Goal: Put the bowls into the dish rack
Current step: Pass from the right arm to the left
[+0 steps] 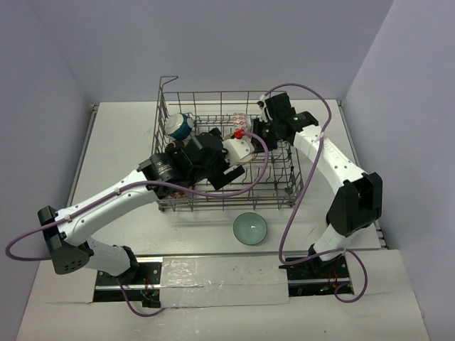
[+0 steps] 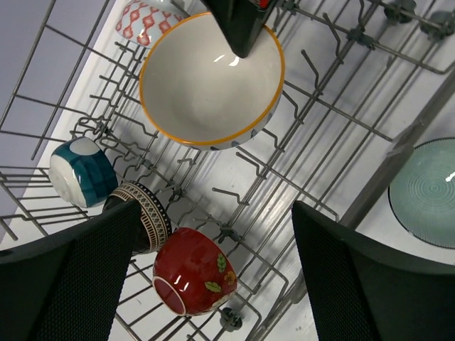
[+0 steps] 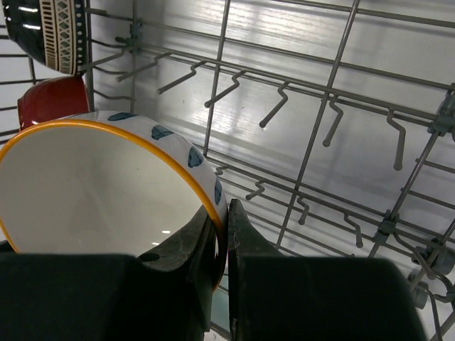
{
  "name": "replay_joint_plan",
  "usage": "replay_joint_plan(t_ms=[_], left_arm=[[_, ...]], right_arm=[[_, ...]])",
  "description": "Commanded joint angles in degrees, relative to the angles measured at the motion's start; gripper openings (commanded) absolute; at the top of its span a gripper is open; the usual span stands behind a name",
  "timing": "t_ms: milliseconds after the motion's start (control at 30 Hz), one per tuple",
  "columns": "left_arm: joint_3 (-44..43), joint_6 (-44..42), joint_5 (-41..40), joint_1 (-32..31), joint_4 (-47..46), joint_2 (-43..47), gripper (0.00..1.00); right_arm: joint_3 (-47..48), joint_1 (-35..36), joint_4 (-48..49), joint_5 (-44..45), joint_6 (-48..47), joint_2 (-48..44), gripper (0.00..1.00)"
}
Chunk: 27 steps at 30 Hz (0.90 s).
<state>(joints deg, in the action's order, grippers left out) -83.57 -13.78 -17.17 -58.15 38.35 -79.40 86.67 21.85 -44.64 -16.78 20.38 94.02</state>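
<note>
- Pale green bowl (image 1: 250, 228): it sits on the tabletop (image 1: 121, 135) just outside the near wall of the dish rack (image 1: 213, 93), not yet loaded. It is shallow and glazed, with fine rings inside. I judge that slick curve could slip out of a pinch on its rim.
- My left claw (image 2: 217, 206): it is spread wide and holds nothing, hanging over the rack floor. If it comes down carelessly, its broad black fingers could knock the red bowl (image 2: 190, 273) or the black patterned bowl (image 2: 146, 217) beneath it off their prongs.
- Those two bowls are round and shiny and lie on their sides among thin grey wire prongs. They look loosely seated to me.
- White bowl (image 3: 99, 192): it is inside the rack, tipped on its side. It has an orange rim, blue spots outside and a smooth white inside.
- My right claw (image 3: 222, 238): it is nipped narrow on the white bowl's rim, one finger inside and one outside. Whether the bowl touches the prongs I cannot tell.
- A thin hard edge in so small a pinch could pivot or slide. Letting go before the bowl leans on a prong might let it roll and chip a neighbour.
- Farthest: the blue bowl (image 2: 82, 170) and the red-patterned bowl (image 2: 142, 20) rest towards the far wall, where a rolling bowl could reach them.
</note>
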Motion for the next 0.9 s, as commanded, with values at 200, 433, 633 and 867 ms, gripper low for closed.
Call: replay_joint_plan(t_ms=[200, 433, 633, 867], left_arm=[[-2.2, -4.4, 6.3, -1.6, 4.6, -2.3, 0.88], [-1.2, -6.2, 8.4, -2.0, 2.3, -5.9, 0.81], [-2.8, -7.0, 7.0, -2.0, 2.4, -9.1, 0.77], [-1.8, -7.2, 4.9, -2.0, 0.9, -9.5, 0.49]], right_arm=[[0.9, 1.3, 1.1, -4.3, -1.0, -4.8, 0.0], [0.5, 2.8, 1.1, -5.9, -1.6, -5.8, 0.0], [0.1, 3.7, 1.0, -5.8, -2.2, -6.0, 0.0], [-0.4, 4.1, 1.1, -6.0, -2.6, -5.7, 0.0]])
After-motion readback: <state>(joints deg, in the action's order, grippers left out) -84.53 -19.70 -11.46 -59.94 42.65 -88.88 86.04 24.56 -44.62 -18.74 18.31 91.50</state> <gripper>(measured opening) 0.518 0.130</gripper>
